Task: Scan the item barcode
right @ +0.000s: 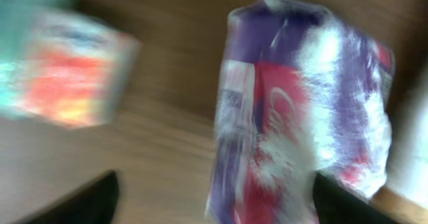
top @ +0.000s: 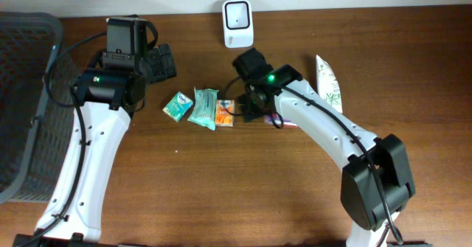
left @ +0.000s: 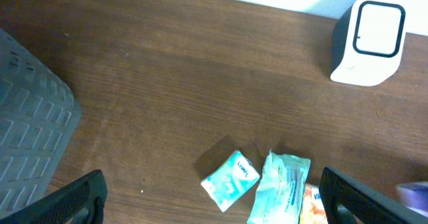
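Note:
A purple, red and white packet [right: 301,110] lies on the wooden table between the wide-apart fingers of my right gripper [right: 221,200]. It sits close to the right finger [right: 348,204] and apart from the left one; the view is blurred. From overhead only its edge [top: 286,122] shows beside the right gripper [top: 259,113]. The white barcode scanner [top: 238,23] stands at the table's back edge and also appears as the scanner [left: 368,43] in the left wrist view. My left gripper [left: 217,204] hovers open and empty at the back left, shown overhead as the left gripper [top: 158,63].
A small teal packet [top: 177,105], a teal wipes pack [top: 203,108] and an orange packet [top: 225,113] lie in a row left of the right gripper. A white and green pouch [top: 328,85] lies to the right. A grey mesh basket [top: 22,92] stands at the far left.

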Motion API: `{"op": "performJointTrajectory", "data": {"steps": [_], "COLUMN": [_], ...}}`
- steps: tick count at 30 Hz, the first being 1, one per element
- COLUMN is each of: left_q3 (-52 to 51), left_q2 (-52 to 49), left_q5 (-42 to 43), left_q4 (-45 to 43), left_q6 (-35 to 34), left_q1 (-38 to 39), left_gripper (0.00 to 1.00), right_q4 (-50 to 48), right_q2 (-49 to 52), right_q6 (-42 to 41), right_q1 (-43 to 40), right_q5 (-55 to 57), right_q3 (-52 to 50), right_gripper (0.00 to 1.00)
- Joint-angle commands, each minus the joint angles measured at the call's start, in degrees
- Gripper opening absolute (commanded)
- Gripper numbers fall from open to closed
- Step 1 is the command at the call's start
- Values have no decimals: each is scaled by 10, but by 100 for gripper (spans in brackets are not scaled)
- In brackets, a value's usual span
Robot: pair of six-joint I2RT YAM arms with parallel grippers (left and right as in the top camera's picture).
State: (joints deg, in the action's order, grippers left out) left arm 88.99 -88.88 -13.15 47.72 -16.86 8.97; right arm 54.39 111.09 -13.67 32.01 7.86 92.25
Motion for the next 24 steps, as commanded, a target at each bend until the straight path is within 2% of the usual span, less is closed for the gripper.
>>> {"op": "performJointTrajectory", "data": {"steps": [1, 3, 6, 8, 11, 12, 13, 14, 15, 17, 18, 20, 22, 24], "left_q3": [0, 0, 0, 0, 0, 0, 0, 0, 0, 0, 0, 0, 0, 0], "left_q2": [3, 3, 3, 3, 3, 3, 3, 3, 3, 3, 3, 3, 3, 3], "left_q5": [-6, -6, -6, -6, -6, -6, -6, -6, -6, -6, -6, -6, -6, -6], "left_q4": [0, 0, 0, 0, 0, 0, 0, 0, 0, 0, 0, 0, 0, 0], "left_q6": [7, 7, 7, 7, 7, 7, 7, 7, 7, 7, 7, 7, 7, 7], "left_q1": [-2, -2, -2, -2, -2, -2, -2, -2, -2, -2, -2, -2, -2, -2], "left_gripper": [99, 99, 99, 99, 99, 99, 99, 99, 99, 99, 99, 99, 99, 99], "right_q4": [18, 57, 94, 100, 99, 106, 110, 128, 158, 198, 197, 141, 63, 8], "right_q2": [2, 2, 6, 23, 37, 37, 37, 37, 37, 37, 37, 37, 37, 37], "right_q6": [-3, -3, 0, 58, 62, 62, 61, 60, 40, 40, 39, -34, -53, -89], "right_q1": [-11, -68, -179, -240, -256, -245, -240, -229, -218, -199, -188, -166, -167, -167], "right_q5": [-128, -128, -126, -271, -433, -428, -416, -377, -323, -279, -266, -201, -199, -137], "right_q3": [108, 155, 129, 90, 0, -23, -32, -40, -40, -40, -44, -74, -97, -99], "right_gripper": [99, 99, 99, 99, 99, 86, 54, 29, 21, 8, 7, 9, 12, 16]}}
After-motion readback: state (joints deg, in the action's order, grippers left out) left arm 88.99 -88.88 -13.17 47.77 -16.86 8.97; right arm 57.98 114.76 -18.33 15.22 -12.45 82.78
